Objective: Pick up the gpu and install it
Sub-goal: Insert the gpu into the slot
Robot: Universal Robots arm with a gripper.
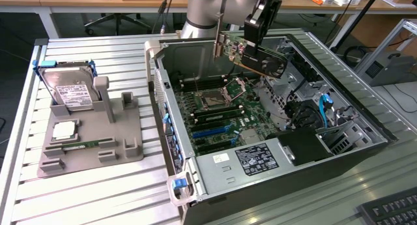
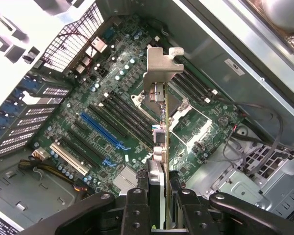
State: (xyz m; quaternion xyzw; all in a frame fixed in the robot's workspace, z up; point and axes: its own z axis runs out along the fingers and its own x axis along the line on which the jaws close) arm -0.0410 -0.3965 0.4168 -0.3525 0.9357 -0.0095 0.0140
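Slatted metal table [image 1: 91, 200]; at the exterior view's left, a grey fixture [image 1: 124, 147] with a hard drive [image 1: 72, 95]; rightward, the open case [image 1: 218, 178]; above its motherboard [image 1: 215, 120] my gripper [image 2: 159, 196], closed on the gpu [image 1: 264, 61], holds it aloft, unseated; carrying step, I judge; seating demands edge-to-slot alignment.

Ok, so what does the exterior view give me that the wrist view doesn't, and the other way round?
Exterior view: the grey fixture beside the computer case, the hard drive standing in it, and the gpu tilted above the case. Wrist view: the card edge-on, silver bracket at its far end, fingers on either side. Both: the gripper shut on the gpu over the motherboard, not yet seated.
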